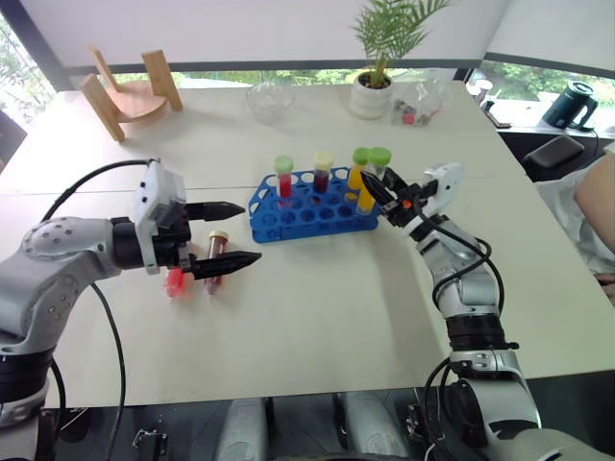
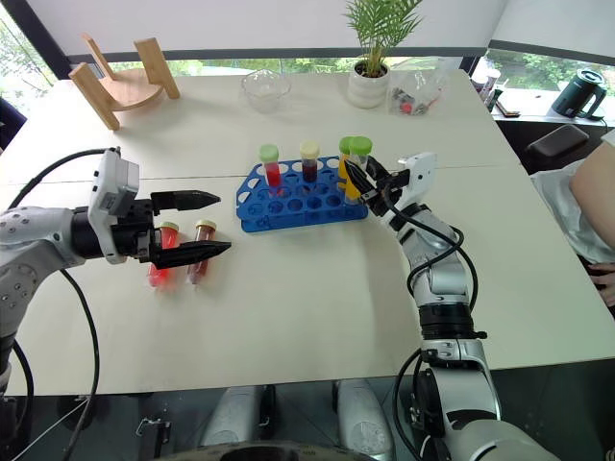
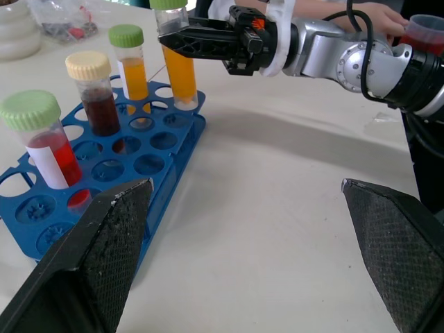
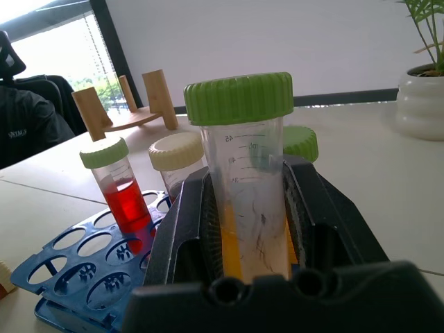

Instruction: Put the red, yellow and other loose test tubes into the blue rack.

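The blue rack (image 1: 309,219) lies mid-table with a red tube (image 1: 283,180), a dark red tube (image 1: 322,174) and a yellow tube (image 1: 357,169) standing in it. My right gripper (image 1: 378,189) is shut on another green-capped yellow tube (image 4: 250,194), held upright with its lower end at a hole at the rack's right end (image 3: 182,76). My left gripper (image 1: 250,231) hovers open left of the rack with nothing between its fingers. Beneath it two loose tubes lie on the table: a bright red one (image 2: 159,261) and a dark red, cream-capped one (image 2: 202,252).
A wooden stand (image 1: 130,96) sits at the far left corner, with a glass bowl (image 1: 271,101), a potted plant (image 1: 373,91) and a plastic bag (image 1: 418,106) along the back. A person (image 1: 596,206) sits at the right edge, a hand holding a cup (image 3: 424,31).
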